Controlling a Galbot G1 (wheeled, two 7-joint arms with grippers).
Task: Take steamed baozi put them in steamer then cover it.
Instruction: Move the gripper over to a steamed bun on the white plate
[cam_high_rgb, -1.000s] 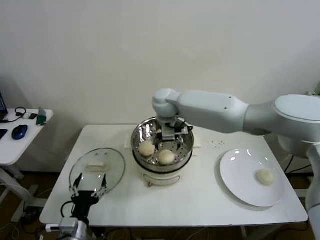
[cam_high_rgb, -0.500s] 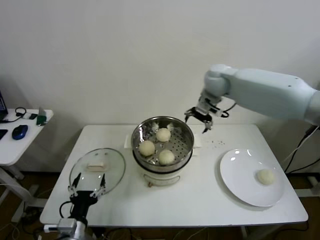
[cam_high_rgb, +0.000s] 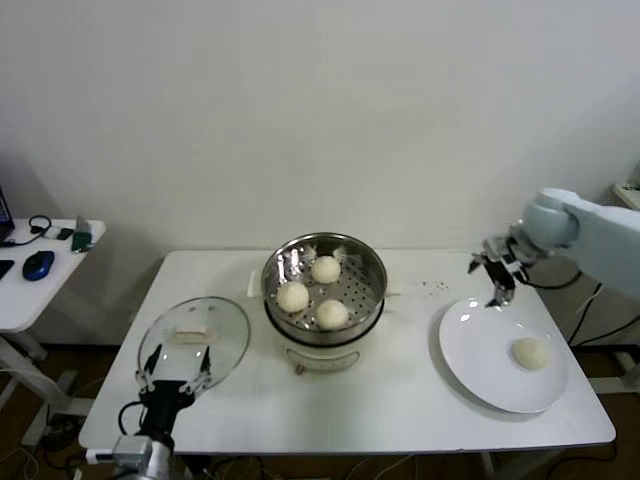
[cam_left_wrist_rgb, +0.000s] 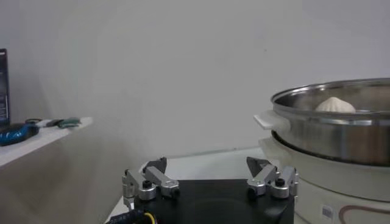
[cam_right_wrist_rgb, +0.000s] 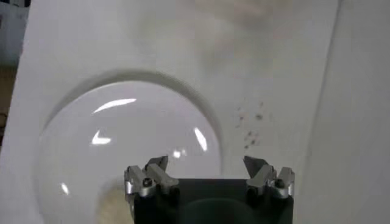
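- Nearest, we see the left gripper parked with jaws spread and empty at the table's front edge, just beside the glass lid.
- Further back, the plate holds one baozi.
- Above the plate's far rim, the right gripper hangs released, holding nothing.
- Farthest, the steamer contains three baozi.

3 baozi in steamer mid-table, 1 left on plate at right. R gripper, jaws apart, above plate's far edge. L gripper near-left by glass lid.
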